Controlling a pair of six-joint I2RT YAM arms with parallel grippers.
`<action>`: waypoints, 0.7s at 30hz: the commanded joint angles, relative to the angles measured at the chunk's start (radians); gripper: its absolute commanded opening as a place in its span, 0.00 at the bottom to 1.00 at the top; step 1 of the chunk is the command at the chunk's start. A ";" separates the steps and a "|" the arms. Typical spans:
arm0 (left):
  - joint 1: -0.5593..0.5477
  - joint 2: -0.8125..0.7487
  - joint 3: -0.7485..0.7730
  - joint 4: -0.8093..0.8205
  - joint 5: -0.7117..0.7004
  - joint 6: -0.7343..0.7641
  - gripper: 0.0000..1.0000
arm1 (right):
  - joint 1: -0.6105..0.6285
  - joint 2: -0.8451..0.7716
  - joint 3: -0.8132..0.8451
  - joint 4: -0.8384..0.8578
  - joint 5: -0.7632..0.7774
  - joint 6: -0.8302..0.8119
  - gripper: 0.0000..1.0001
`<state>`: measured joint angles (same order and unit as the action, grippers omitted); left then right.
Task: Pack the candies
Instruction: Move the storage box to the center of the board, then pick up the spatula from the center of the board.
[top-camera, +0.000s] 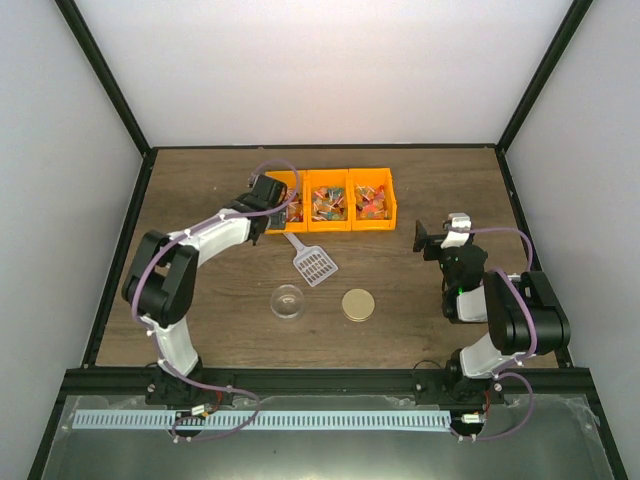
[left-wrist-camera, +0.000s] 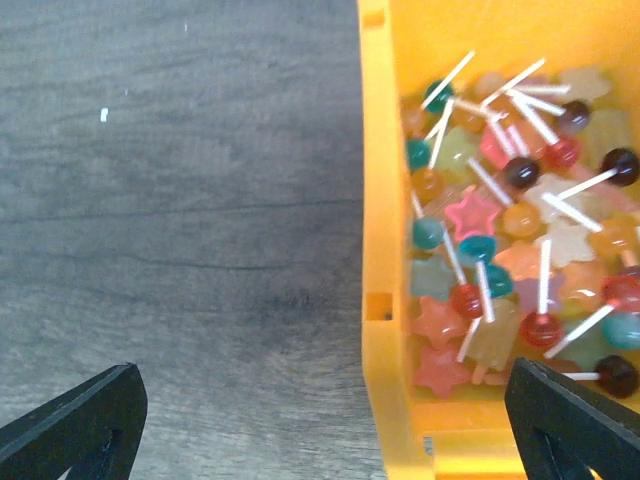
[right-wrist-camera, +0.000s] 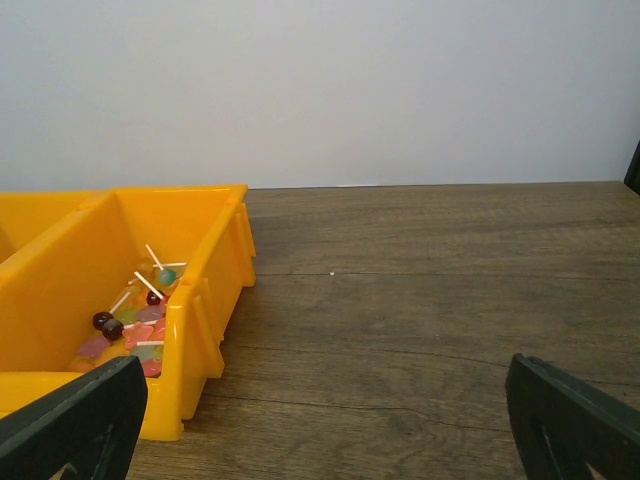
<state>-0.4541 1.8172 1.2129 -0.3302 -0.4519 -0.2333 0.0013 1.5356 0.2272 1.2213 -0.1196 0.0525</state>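
**A:** What worries you here?

**B:** The left claw (left-wrist-camera: 322, 405) hangs wide open and empty, straddling the side wall of the left bin (left-wrist-camera: 385, 250). One finger is over bare counter (left-wrist-camera: 180, 200), the other over the candies (left-wrist-camera: 500, 260). If it drops straight down, I think a finger hits the rim and shoves or tips that bin.

**A:** And the candies themselves?

**B:** They lie heaped in the bins (top-camera: 327, 228), and I see none in the dish. Their sticks cross one another, so a pinch may drag out a clump and scatter it over the counter.

**A:** The right claw?

**B:** The right claw (right-wrist-camera: 325, 405) gapes just as wide and holds nothing. It sits off to the side of the right-hand bin (right-wrist-camera: 215, 290). I see little danger there.

**A:** Anything else?

**B:** The scoop (top-camera: 313, 262) lies flat, so its thin handle may slip from a grip. The clear dish (top-camera: 288, 301) looks small and light, and a nudge could send it sliding.

**A:** Counts?

**B:** Three orange bins in a row, one scoop, one clear dish, one gold lid (top-camera: 358, 304) and two arms. The candies are too many to count.
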 joint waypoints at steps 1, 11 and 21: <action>0.006 -0.082 -0.017 0.032 0.068 0.061 1.00 | -0.009 0.001 0.009 0.037 0.002 -0.020 1.00; 0.009 -0.266 -0.040 -0.004 0.220 -0.041 1.00 | -0.009 0.001 0.009 0.037 0.002 -0.020 1.00; 0.009 -0.337 -0.018 -0.106 0.293 -0.037 1.00 | -0.009 0.001 0.014 0.029 -0.041 -0.034 1.00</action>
<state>-0.4492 1.5318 1.1820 -0.3695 -0.1871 -0.2882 0.0013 1.5356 0.2272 1.2209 -0.1394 0.0422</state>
